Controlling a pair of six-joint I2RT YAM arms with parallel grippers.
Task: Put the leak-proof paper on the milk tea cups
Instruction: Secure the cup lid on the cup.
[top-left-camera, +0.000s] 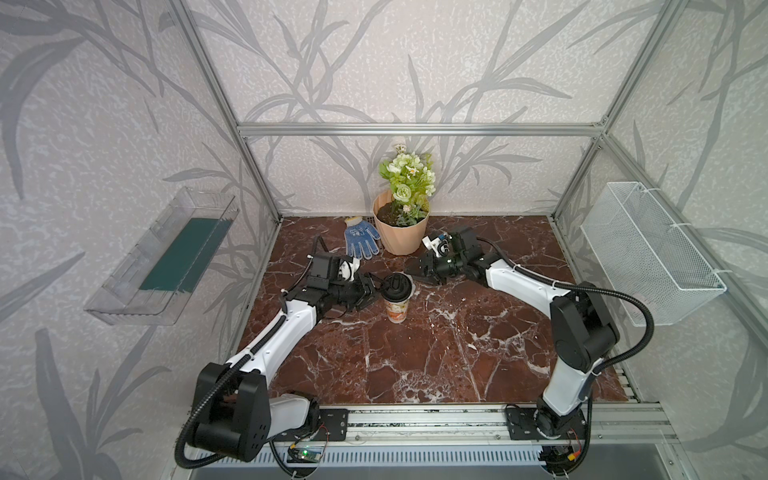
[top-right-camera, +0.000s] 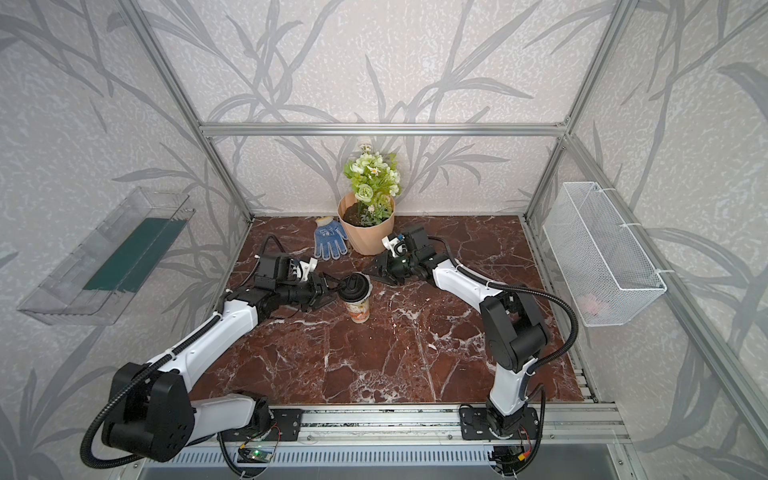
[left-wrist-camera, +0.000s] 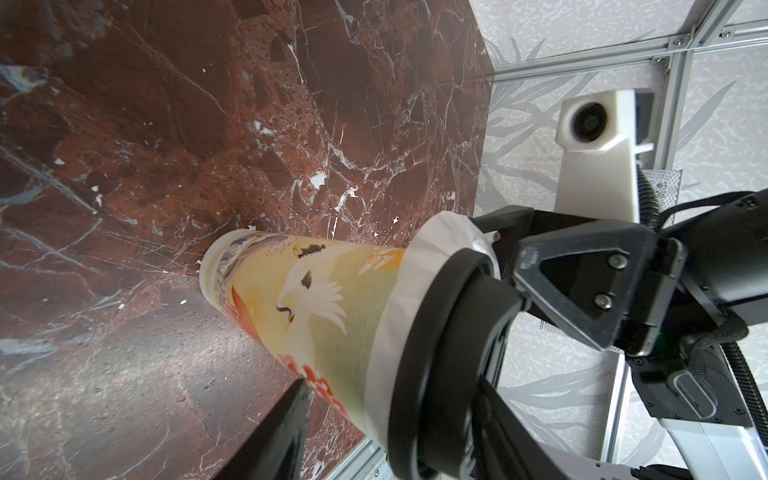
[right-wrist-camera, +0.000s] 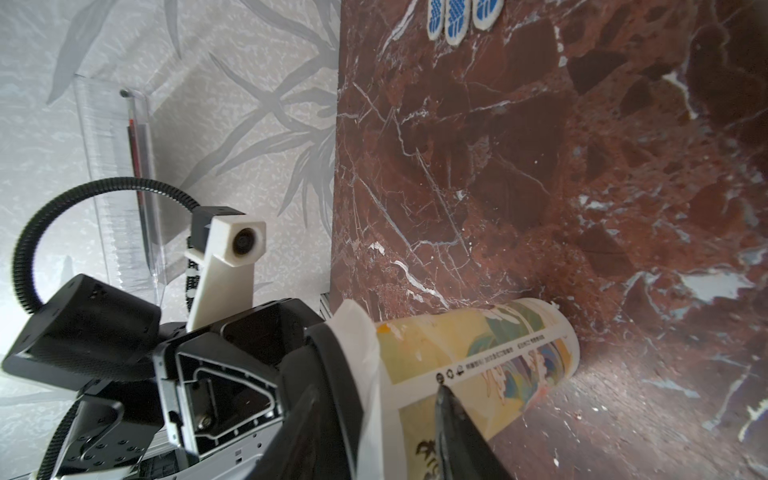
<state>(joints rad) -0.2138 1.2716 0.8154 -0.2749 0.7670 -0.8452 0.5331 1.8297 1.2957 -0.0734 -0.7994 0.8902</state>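
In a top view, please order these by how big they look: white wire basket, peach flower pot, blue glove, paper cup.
1. wire basket
2. flower pot
3. blue glove and paper cup look about alike, not ranked.

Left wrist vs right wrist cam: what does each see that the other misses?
Left wrist only: the right gripper, its wrist camera, and the crane print on the cup. Right wrist only: the left gripper, the clear wall tray, and the fingertips of the blue glove. Both: the cup upright on the marble table, with the leak-proof paper skirting the rim under the black lid.
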